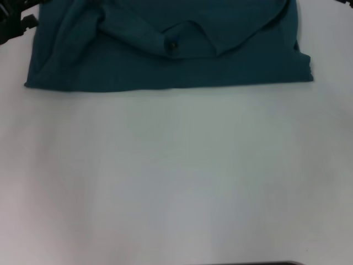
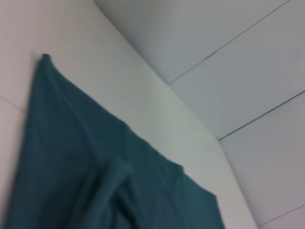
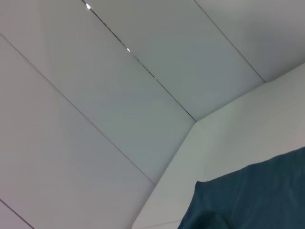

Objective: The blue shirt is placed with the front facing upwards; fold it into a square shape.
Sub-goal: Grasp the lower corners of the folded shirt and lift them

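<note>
The blue shirt lies bunched at the far side of the white table, its near edge straight and a fold of cloth lying across its middle. A small dark tag shows at the collar. A dark part of my left gripper shows at the far left, beside the shirt's left edge. In the left wrist view the shirt shows with a pointed corner and a rolled fold. A corner of the shirt also appears in the right wrist view. A small dark bit of my right gripper shows at the top right corner of the head view.
The white table stretches wide in front of the shirt. In the wrist views the table's edge and pale panels with thin seams lie beyond it.
</note>
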Controlling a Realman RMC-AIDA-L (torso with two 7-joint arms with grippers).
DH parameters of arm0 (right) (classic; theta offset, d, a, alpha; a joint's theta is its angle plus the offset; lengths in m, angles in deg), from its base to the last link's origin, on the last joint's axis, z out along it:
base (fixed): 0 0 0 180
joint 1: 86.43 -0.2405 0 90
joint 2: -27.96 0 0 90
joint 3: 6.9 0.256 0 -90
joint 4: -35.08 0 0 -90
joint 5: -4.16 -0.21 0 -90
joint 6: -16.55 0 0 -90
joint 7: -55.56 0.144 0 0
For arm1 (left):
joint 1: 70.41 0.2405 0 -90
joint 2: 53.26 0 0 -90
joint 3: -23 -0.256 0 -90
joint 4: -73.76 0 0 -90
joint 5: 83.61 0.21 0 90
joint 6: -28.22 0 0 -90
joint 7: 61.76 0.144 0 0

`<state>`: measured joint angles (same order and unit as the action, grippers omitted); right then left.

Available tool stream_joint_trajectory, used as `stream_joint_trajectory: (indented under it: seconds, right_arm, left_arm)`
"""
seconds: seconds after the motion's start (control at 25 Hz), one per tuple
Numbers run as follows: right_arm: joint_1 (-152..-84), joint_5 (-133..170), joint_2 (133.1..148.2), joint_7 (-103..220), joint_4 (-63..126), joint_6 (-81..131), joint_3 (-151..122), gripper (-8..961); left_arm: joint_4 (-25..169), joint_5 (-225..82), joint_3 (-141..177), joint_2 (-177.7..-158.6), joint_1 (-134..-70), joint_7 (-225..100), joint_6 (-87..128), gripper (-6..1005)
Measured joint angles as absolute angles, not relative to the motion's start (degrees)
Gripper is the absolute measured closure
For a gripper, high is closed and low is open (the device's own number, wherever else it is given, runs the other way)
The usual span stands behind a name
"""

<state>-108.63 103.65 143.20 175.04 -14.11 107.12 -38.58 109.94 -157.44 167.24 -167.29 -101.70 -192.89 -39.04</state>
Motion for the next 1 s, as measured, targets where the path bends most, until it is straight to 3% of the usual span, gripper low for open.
stream_joint_trajectory:
  seconds: [0.32,1.0]
  right_arm:
    - [-109.0,104.0,141.54,172.9,-10.1,107.4,-38.6,113]
    - [-109.0,104.6,141.62,172.0,-9.7,106.9,-38.3,114]
  left_arm:
    - [108.2,-153.6,165.9,-167.45,-99.3,-189.0,-35.8,124]
    - [106.7,-141.3,165.6,-167.23,-103.4,-183.9,-30.8,127]
